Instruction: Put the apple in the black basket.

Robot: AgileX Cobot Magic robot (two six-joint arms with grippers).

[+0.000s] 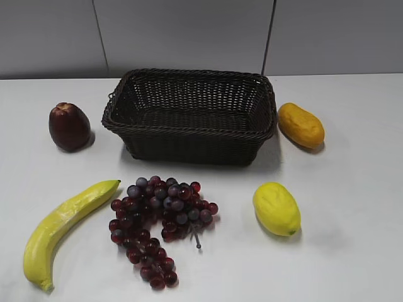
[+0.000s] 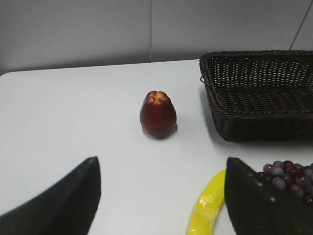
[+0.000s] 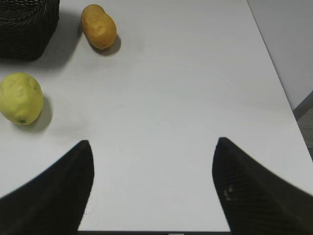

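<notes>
The dark maroon apple (image 1: 68, 126) stands upright on the white table, left of the black basket (image 1: 191, 130). In the left wrist view the apple (image 2: 158, 114) stands ahead of my open, empty left gripper (image 2: 161, 164), well apart from it, with the basket (image 2: 259, 122) to its right. The basket is empty. My right gripper (image 3: 152, 144) is open and empty over bare table near the front right edge; a corner of the basket (image 3: 27, 29) shows at its top left. Neither gripper shows in the exterior view.
A banana (image 1: 63, 226) lies front left and a bunch of dark red-purple grapes (image 1: 160, 220) in front of the basket. A yellow lemon (image 1: 276, 208) lies front right, an orange-yellow fruit (image 1: 301, 125) right of the basket. The table's right edge (image 3: 281, 83) is close to my right gripper.
</notes>
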